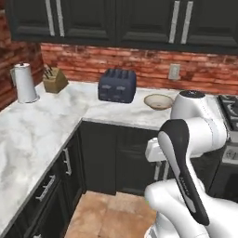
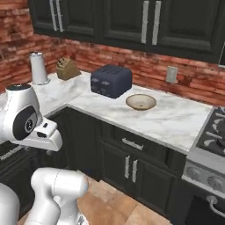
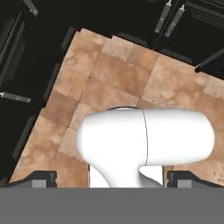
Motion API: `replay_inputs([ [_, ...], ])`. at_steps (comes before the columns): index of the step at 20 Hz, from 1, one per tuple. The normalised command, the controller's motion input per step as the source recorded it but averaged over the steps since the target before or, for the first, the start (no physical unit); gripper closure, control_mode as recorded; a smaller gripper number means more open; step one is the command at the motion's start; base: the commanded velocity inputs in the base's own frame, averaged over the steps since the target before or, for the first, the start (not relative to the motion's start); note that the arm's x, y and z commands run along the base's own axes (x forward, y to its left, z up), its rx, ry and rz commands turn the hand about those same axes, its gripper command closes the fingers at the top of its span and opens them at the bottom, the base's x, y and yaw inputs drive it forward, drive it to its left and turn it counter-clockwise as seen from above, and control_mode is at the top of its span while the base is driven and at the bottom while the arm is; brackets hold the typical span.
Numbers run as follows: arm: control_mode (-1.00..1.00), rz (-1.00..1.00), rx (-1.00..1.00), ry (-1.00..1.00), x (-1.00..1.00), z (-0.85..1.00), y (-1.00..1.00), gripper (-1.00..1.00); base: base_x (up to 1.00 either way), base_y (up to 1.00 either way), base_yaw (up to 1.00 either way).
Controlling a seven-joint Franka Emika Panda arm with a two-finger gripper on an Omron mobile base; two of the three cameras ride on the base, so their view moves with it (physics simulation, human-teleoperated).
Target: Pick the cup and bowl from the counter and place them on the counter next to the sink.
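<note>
The tan bowl (image 1: 158, 101) (image 2: 140, 102) sits upright on the white marble counter (image 1: 37, 125) (image 2: 176, 118), just right of a dark toaster. The cup and the sink are out of view. My arm is folded in front of the cabinets, well short of the bowl. In the hand view my gripper (image 3: 113, 179) points down at the tiled floor. Its fingertips (image 3: 43, 178) stand wide apart, open, with nothing held between them.
A dark toaster (image 1: 117, 85) (image 2: 110, 81) stands at the counter's back, with a knife block (image 1: 55, 79) (image 2: 67, 68) and a white canister (image 1: 24, 82) (image 2: 38, 68) in the corner to the left. A black gas stove (image 1: 230, 109) (image 2: 213, 132) borders the counter's right end.
</note>
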Motion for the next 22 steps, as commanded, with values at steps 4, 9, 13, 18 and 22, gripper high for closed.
replay_inputs([
  [4,1.0,0.0,0.0,0.0,0.0,0.0,0.0,-1.0,-0.16,0.0,-0.83],
  [9,1.0,0.0,0.0,0.0,0.0,0.0,0.0,-1.0,-0.21,-0.02,-0.74],
  [13,1.0,0.0,0.0,0.0,0.0,0.0,0.0,-1.0,0.25,-0.01,-0.26],
  [18,1.0,0.0,0.0,0.0,0.0,0.0,0.0,-1.0,0.74,0.0,-0.06],
  [22,1.0,0.0,0.0,0.0,0.0,0.0,0.0,-1.0,0.54,0.0,-0.05],
])
